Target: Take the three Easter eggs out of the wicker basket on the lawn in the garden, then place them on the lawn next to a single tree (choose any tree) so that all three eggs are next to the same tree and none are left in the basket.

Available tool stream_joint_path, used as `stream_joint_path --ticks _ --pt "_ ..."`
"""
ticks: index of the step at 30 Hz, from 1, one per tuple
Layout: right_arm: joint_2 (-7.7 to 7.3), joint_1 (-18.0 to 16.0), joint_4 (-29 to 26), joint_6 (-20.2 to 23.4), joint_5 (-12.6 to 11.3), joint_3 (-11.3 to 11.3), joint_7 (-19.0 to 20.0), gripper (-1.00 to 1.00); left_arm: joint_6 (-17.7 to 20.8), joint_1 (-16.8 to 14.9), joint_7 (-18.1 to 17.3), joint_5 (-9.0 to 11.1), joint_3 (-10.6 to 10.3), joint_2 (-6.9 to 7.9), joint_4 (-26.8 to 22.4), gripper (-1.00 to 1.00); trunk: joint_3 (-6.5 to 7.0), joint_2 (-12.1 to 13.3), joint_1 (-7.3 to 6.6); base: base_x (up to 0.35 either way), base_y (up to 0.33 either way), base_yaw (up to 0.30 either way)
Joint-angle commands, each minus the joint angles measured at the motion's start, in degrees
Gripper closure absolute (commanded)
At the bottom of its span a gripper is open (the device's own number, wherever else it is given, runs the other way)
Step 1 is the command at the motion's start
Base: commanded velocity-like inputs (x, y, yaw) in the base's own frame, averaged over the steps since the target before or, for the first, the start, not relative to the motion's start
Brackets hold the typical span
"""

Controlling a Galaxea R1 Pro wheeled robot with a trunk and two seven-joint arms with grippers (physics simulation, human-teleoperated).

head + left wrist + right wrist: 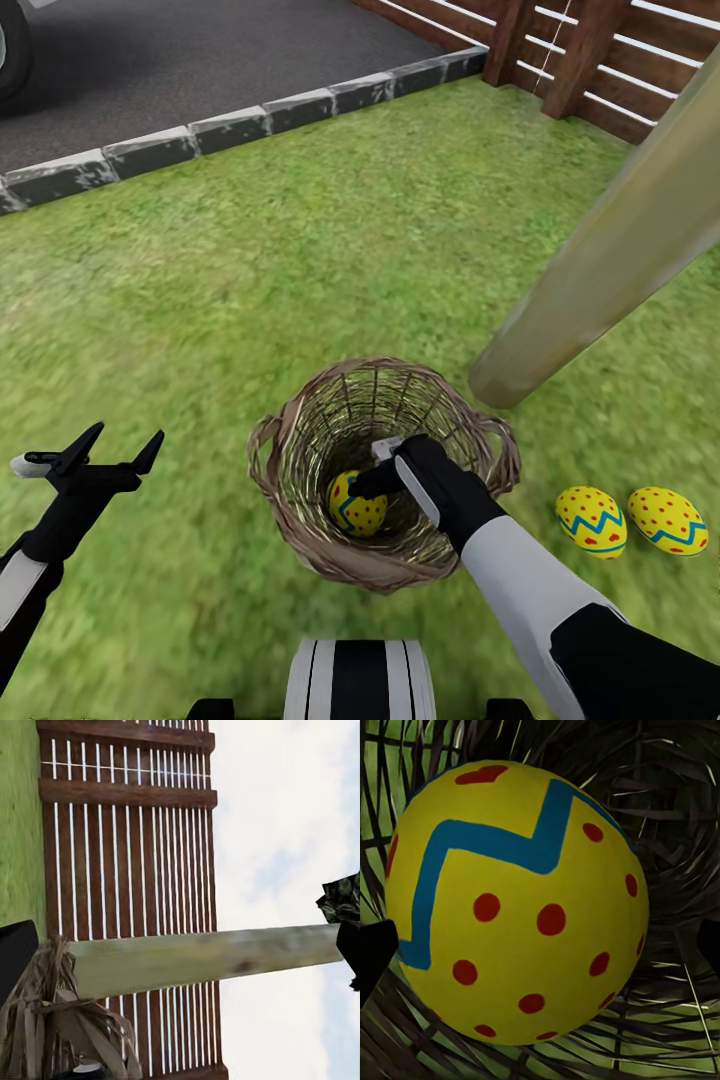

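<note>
Lawn spread wide, with the tree leaning beside the basket. Two eggs lay on grass near the trunk; one egg sat inside the basket. Right gripper straddled it, grip unclear. Left gripper hung spread, empty.

You get bright, even daylight with no hard shadows on the lawn. The renders are soft, grass smeared. The tree looks blurred up close. Inside the basket it is dim.
</note>
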Motion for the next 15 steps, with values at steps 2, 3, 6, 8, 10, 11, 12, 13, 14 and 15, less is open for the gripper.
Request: stream_joint_path --ticks 2,3,6,8,10,11,12,13,14,15 --pt "0.00 0.0 -0.1 0.2 0.0 0.1 -0.1 -1.00 0.5 0.0 0.0 0.3 0.0 -0.10 0.0 -1.00 -0.04 0.0 -0.01 0.000 0.000 0.000" --pt "0.00 0.0 -0.1 0.3 -0.1 0.1 -0.2 -1.00 0.5 0.0 0.0 0.3 0.0 -0.17 0.0 -1.00 -0.04 0.0 -0.01 0.000 0.000 0.000" --pt "0.13 0.0 0.0 0.3 -0.2 0.1 -0.3 -1.00 0.5 0.0 0.0 0.3 0.0 -0.32 0.0 -1.00 -0.04 0.0 -0.01 0.000 0.000 0.000" --pt "0.16 0.0 0.0 0.3 -0.2 0.1 -0.3 -1.00 0.5 0.0 0.0 0.3 0.0 -0.35 0.0 -1.00 -0.48 0.0 0.04 0.000 0.000 0.000" --pt "0.17 0.0 0.0 0.3 -0.2 0.1 -0.3 -1.00 0.5 0.0 0.0 0.3 0.0 -0.37 0.0 -1.00 -0.70 -0.1 0.06 0.000 0.000 0.000" --pt "0.18 0.0 0.0 0.3 -0.3 0.1 -0.4 -1.00 0.5 0.0 0.0 0.3 0.0 -0.37 0.0 -1.00 -0.70 -0.1 0.06 0.000 0.000 0.000" --pt "0.18 0.0 0.0 0.3 -0.3 0.1 -0.4 -1.00 0.5 0.0 0.0 0.3 0.0 -0.37 0.0 -1.00 -0.92 -0.1 0.09 0.000 0.000 0.000" --pt "0.18 0.0 0.0 0.3 -0.2 0.1 -0.4 -1.00 0.5 0.0 0.0 0.3 0.0 -0.38 0.0 -1.00 -1.15 -0.1 0.12 0.000 0.000 0.000" --pt "0.20 0.0 0.0 0.3 -0.2 0.1 -0.4 -1.00 0.5 0.0 0.0 0.3 0.0 -0.38 0.0 -1.00 -1.15 -0.1 0.12 0.000 0.000 0.000" --pt "0.21 0.0 0.0 0.2 -0.2 0.1 -0.4 -1.00 0.5 0.0 0.0 0.3 0.0 -0.38 0.0 -1.00 -1.15 -0.1 0.12 0.000 0.000 0.000"
